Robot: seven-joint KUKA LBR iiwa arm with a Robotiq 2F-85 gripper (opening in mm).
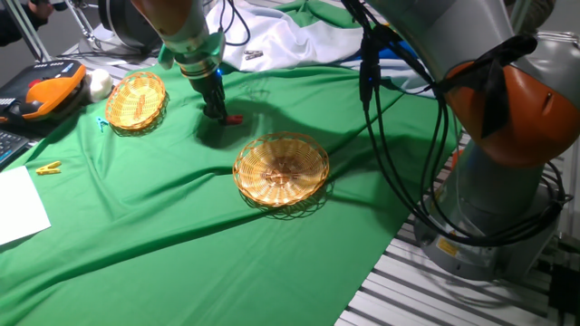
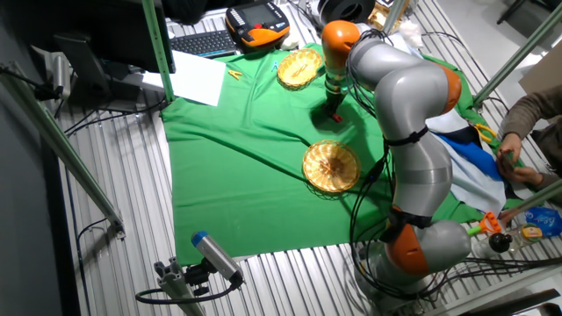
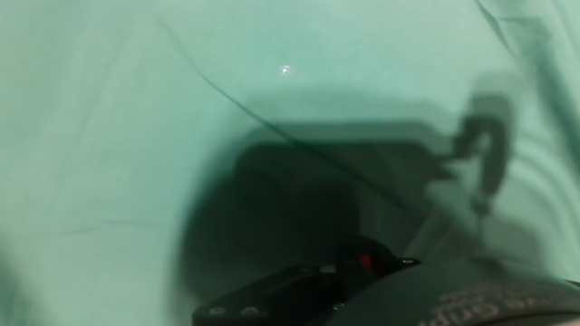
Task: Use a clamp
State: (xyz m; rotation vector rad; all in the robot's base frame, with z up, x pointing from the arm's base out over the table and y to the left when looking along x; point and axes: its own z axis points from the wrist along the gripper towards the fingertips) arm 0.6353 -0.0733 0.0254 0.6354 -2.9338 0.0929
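On the left of the table (image 1: 136,263), which is covered by a green cloth (image 1: 181,208), a yellow clip (image 1: 47,167) lies near a sheet of white paper (image 1: 18,208). Further right is 1 small wicker basket (image 1: 136,100). Right of that basket the claw (image 1: 216,113) points straight down, its tips at or just above the cloth.

The clamp (image 1: 235,119) shows as a small red piece just beside the claw's tips, on their right side in this fixed view. In the other fixed view the same red spot (image 2: 336,118) sits right under the claw (image 2: 334,111). The hand view shows a red fleck (image 3: 366,263) low in the frame against the dark fingers (image 3: 299,285), blurred and partly hidden.

Whether the claw is pinching the clamp or merely touching it, I cannot tell; the gap between the fingers is not visible in any view. The clamp's long axis seems to run sideways, away from the tips towards the right, roughly flat on the cloth. So any grip would likely need to close across that axis.

Right again, nearer the camera, is a 2nd, larger wicker basket (image 1: 282,168), well apart from the clamp.
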